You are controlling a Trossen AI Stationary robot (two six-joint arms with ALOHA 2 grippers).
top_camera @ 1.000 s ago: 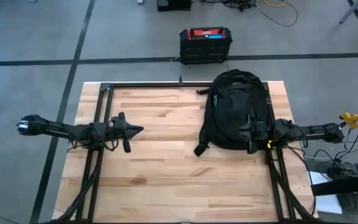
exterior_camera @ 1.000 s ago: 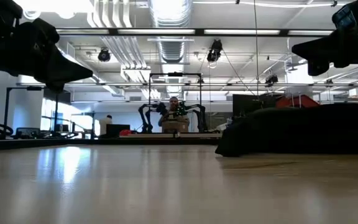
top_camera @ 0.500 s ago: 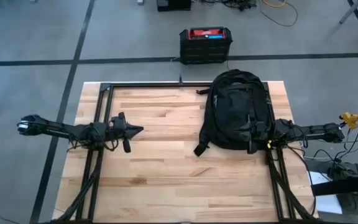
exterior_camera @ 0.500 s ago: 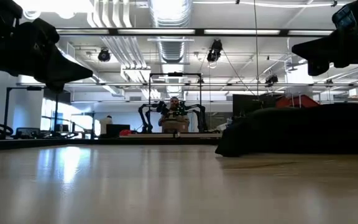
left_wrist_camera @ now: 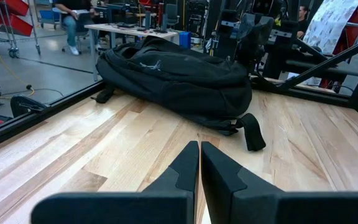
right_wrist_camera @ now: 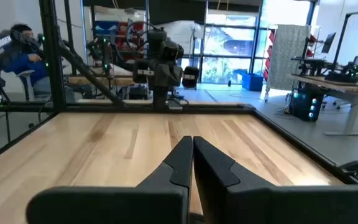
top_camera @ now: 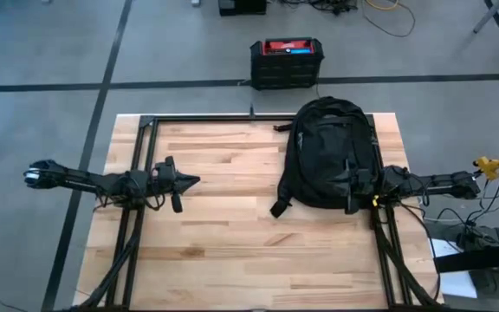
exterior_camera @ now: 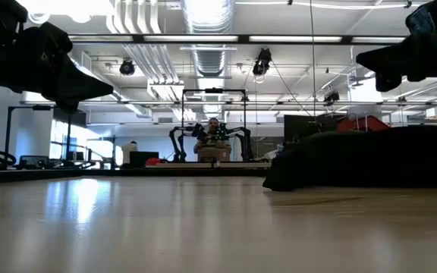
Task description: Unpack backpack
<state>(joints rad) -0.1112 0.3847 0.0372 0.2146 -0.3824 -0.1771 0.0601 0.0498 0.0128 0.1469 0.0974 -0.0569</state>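
Note:
The black backpack (top_camera: 332,154) lies flat on the right part of the wooden table, rounded top toward the far edge, with a strap end (top_camera: 278,208) trailing off its near left corner. In the left wrist view the backpack (left_wrist_camera: 179,74) lies ahead of the fingers. My left gripper (top_camera: 196,181) hovers shut over the table's left half, pointing at the backpack and well short of it. My right gripper (exterior_camera: 363,59) is shut and hangs in the air above the backpack's near right part, clear of it. The right wrist view looks over the bare wood past my right gripper (right_wrist_camera: 192,142).
A black-and-red hard box (top_camera: 286,62) stands on the floor beyond the far edge. Black frame rails (top_camera: 145,147) run along the table's left, far and right sides. Bare wood (top_camera: 223,234) lies between the arms and toward the near edge. People sit in the room beyond.

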